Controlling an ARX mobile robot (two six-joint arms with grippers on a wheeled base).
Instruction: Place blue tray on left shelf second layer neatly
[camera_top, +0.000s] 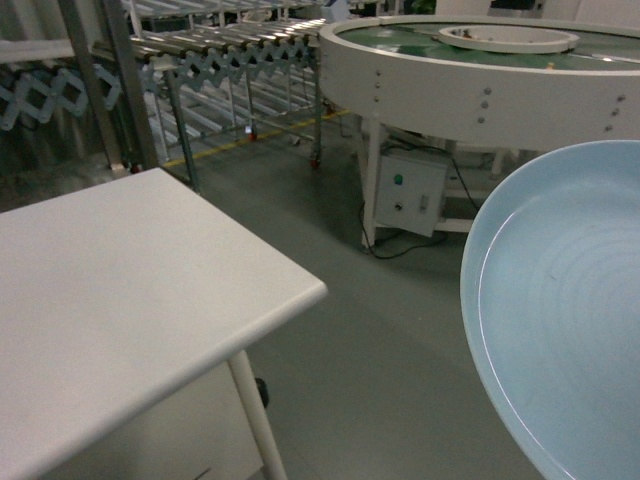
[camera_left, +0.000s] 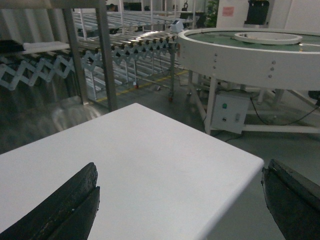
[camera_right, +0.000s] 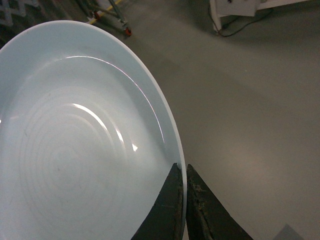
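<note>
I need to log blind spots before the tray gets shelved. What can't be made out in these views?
- Pale blue round plastic tray: head view's right and bottom edges cut it off.
- Right gripper: pinches the tray rim; frame edge hides its body.
- Steel shelf: tiers cropped by the top edge.

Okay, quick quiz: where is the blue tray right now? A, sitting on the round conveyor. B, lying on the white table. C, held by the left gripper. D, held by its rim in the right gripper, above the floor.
D: the right gripper pinches the blue tray by its rim, with grey floor beneath it; the white table is bare.
</note>
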